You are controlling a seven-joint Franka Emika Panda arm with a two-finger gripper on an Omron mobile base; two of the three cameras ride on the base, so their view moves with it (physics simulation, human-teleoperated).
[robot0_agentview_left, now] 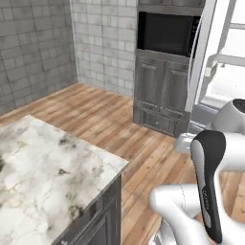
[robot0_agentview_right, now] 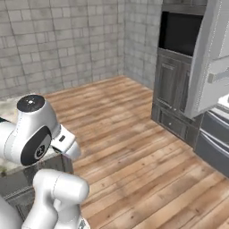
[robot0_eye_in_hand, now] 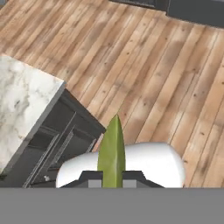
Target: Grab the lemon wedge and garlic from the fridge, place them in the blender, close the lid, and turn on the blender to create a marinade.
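Pinching a thin yellow-green wedge [robot0_eye_in_hand: 112, 151] between its two dark fingertips, the tool [robot0_eye_in_hand: 112, 178] is nearly pressed together, and the wedge rises straight up from between the tips to a sharp point. Its skin looks smooth and matte, its shape narrow and leaf-like, widest near the grip. Below and to the left in the hand view lies the corner of the kitchen counter [robot0_eye_in_hand: 19, 103], a marble top of white veined with grey and brown, set on dark grey cabinets with framed drawer fronts. From the left base view the same marble slab [robot0_agentview_left: 45, 177] spreads wide and glossy, with a squared corner over the dark cabinet. Around it runs a floor [robot0_eye_in_hand: 166, 65] of warm wood planks laid on a diagonal, with streaked grain. Farther off stands a tall dark cabinet column [robot0_agentview_left: 160, 91] with panelled doors and a black microwave [robot0_agentview_left: 167, 33] recessed above. Just beside it, the white fridge door [robot0_agentview_left: 201, 52] stands swung open, with pale shelves showing past it. Grey stone-block walls [robot0_agentview_left: 33, 48] close off the far side of the room.
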